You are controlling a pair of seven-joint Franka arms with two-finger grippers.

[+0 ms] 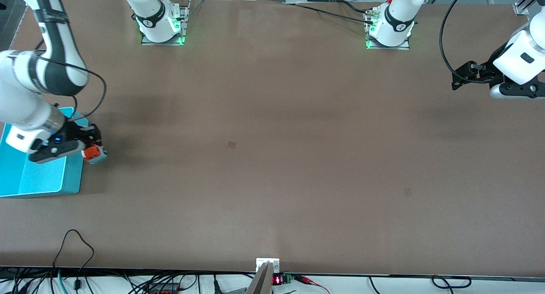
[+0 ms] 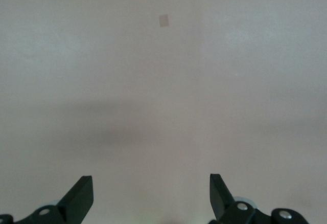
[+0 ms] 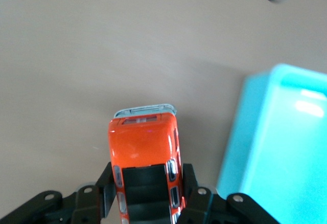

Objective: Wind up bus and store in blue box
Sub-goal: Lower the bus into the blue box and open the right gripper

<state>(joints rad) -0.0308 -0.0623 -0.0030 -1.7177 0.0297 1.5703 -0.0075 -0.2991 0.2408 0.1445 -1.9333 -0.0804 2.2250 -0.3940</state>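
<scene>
Carrying the bus clamped in your right end effector, shift over the adjacent blue box before releasing; left end effector waits, jaws apart.

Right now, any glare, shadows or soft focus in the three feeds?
Front view: soft arm shadows on the table, green glow at both bases. Left wrist view: hazy, washed out, a faint shadow band above the open left gripper. Right wrist view: glare on the blue box, which is blurred; the bus in the right gripper is sharper.

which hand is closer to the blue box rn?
Right. The right hand holds the bus beside the blue box; the left hand waits, open, at the left arm's end.
</scene>
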